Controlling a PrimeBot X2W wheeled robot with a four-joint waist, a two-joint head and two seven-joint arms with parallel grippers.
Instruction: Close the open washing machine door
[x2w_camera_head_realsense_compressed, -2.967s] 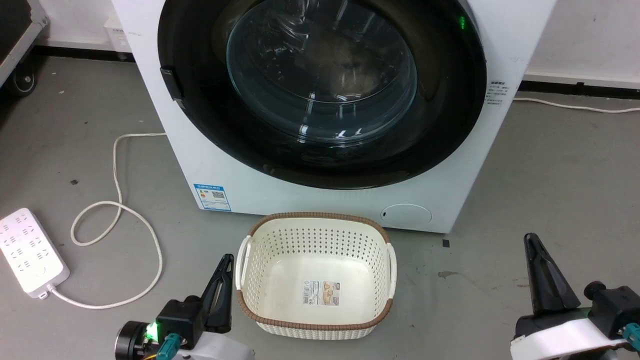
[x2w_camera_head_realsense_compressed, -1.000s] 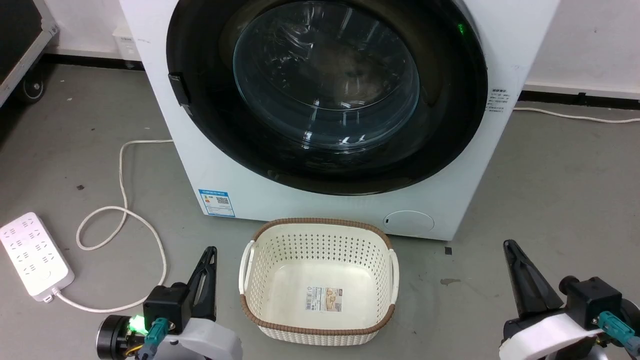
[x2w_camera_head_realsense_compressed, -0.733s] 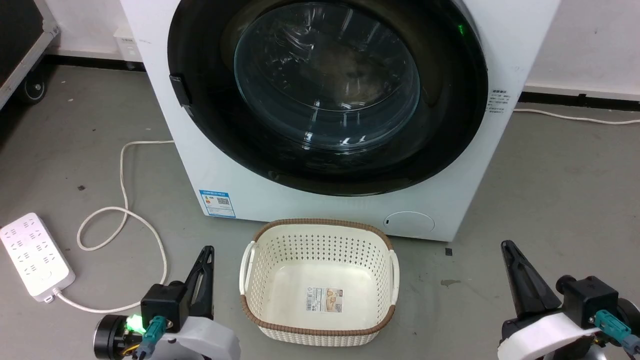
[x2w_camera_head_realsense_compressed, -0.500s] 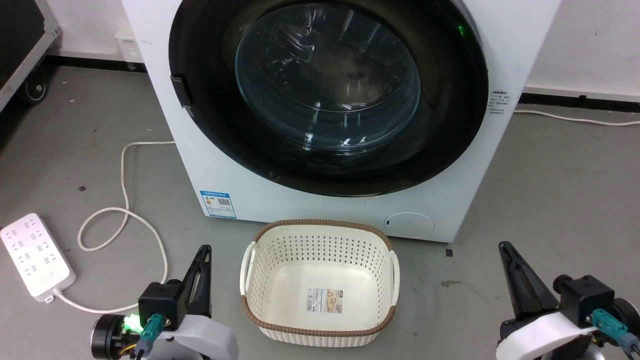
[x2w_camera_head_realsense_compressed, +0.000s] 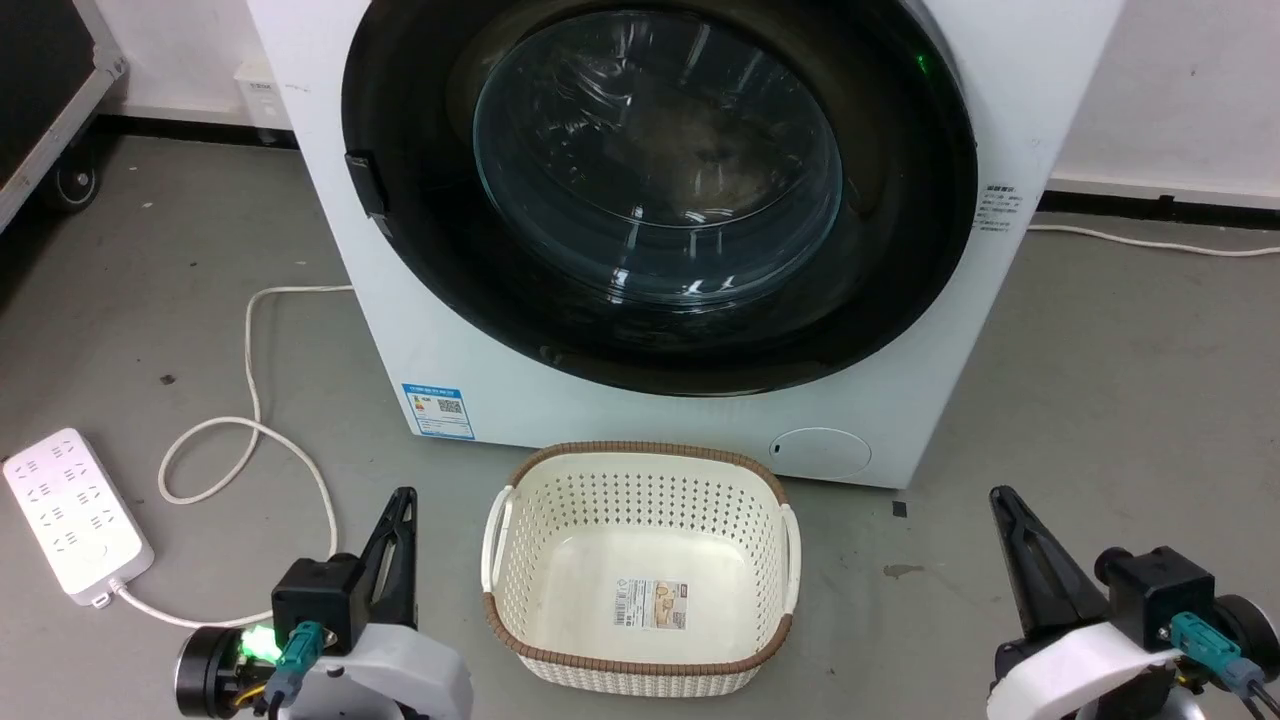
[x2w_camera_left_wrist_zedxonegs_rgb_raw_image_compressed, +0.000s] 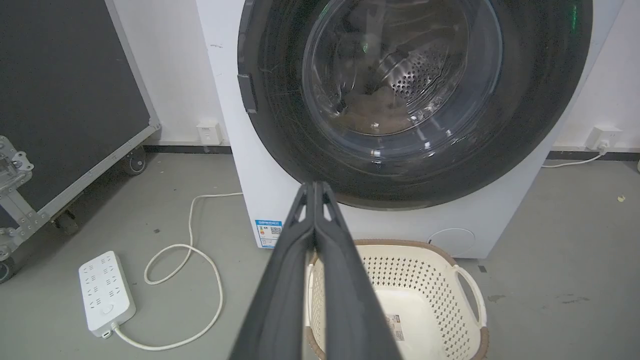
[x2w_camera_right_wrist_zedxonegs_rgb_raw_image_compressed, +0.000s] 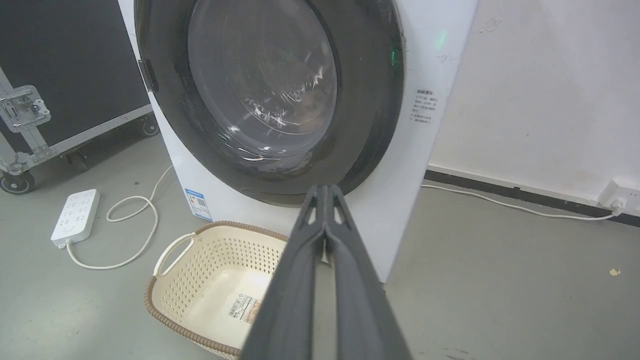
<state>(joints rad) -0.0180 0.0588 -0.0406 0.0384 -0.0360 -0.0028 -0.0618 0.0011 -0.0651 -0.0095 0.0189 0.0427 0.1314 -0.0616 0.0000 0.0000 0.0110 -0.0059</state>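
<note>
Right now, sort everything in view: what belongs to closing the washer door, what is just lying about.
Job: washing machine door; washing machine; left end effector; right end effector.
Lying about: laundry basket; power strip; its cable; wheeled case.

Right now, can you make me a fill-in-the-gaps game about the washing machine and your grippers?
The washing machine door is ____, not open.
The rim of the basket is coloured ____.
The left gripper and the right gripper each have their fingers pressed ____.
The power strip lies on the robot's ____ side.
Missing words: closed, brown, together, left.
</note>
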